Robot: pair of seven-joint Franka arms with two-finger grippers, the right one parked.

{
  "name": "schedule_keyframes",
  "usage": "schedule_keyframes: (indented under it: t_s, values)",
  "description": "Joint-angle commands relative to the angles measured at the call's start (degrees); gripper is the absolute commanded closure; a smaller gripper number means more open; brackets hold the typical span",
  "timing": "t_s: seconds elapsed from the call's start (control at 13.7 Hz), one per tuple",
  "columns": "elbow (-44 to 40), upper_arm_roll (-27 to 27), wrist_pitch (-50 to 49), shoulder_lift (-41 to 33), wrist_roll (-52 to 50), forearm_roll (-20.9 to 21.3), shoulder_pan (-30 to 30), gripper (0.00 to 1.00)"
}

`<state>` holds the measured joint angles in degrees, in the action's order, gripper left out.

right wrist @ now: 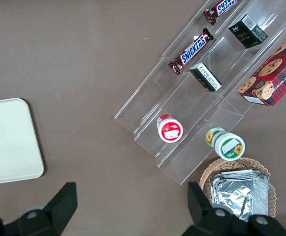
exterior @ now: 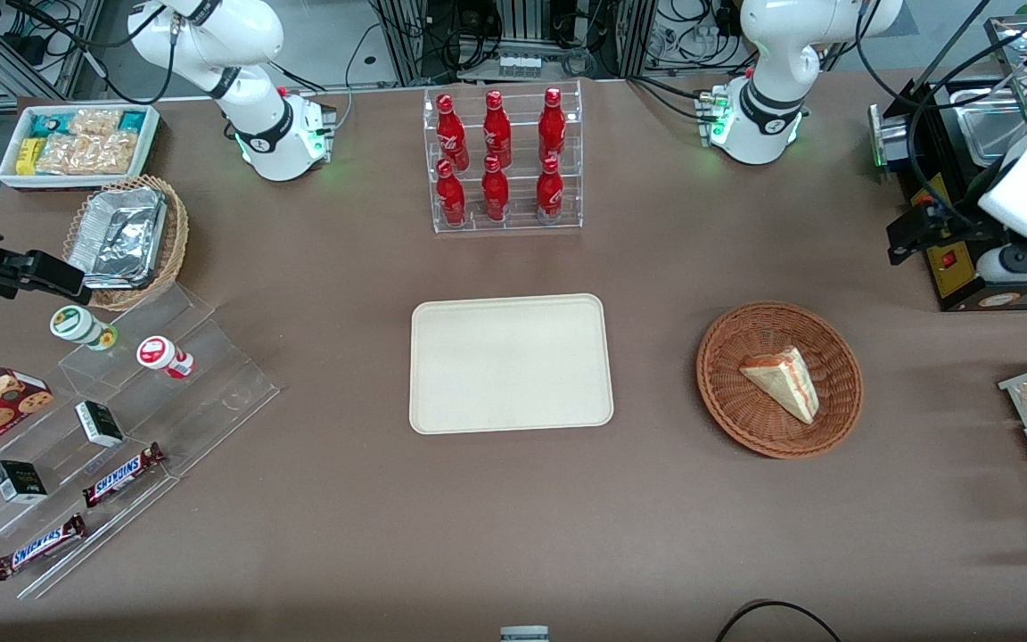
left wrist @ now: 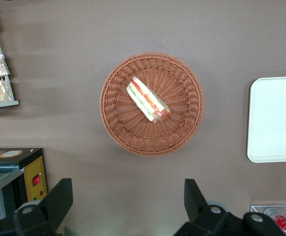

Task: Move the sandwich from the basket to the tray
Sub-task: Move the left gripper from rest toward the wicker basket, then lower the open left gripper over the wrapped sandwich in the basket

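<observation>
Brown tabletop (exterior: 513, 517) fills the front view; cream tray (exterior: 511, 364) lies flat at its centre, nothing on it; reddish wicker basket (exterior: 779, 379) sits on the table beside the tray, toward the working arm's end, well apart from it; sandwich (exterior: 781, 382) lies in the basket, on its side, slightly off the basket's centre toward 4 o'clock in the front view, red and green filling edge showing in the wrist view; gripper (left wrist: 125, 201) hangs high above the table, over bare cloth just beside the basket, nothing between its fingers (left wrist: 59, 196); fingers spread wide, touching nothing; clear rack of red bottles (exterior: 500, 160) stands at 12 o'clock from the tray, farther from the front camera; black appliance (exterior: 968, 205) sits at 1 o'clock from the basket; tan basket with foil containers (exterior: 126, 241) and clear stepped stand with snack bars (exterior: 121, 419) lie toward the parked arm's end
</observation>
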<state>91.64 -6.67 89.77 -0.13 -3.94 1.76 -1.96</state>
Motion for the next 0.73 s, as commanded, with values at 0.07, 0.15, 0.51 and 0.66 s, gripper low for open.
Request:
schedule_keyframes:
  t_s: [0.07,0.15,0.51,0.66]
  values:
    - [6.78,-0.45,7.68,-0.66,-2.63,-0.88,-0.85,0.00]
    - [8.54,-0.37,9.79,-0.66,-4.65,-0.88,-0.85,0.00]
    - [18.65,-0.36,20.52,-1.37,-13.70,-1.23,-1.47,0.00]
    - [22.77,-0.37,25.88,-1.37,-18.79,-1.93,-1.47,0.00]
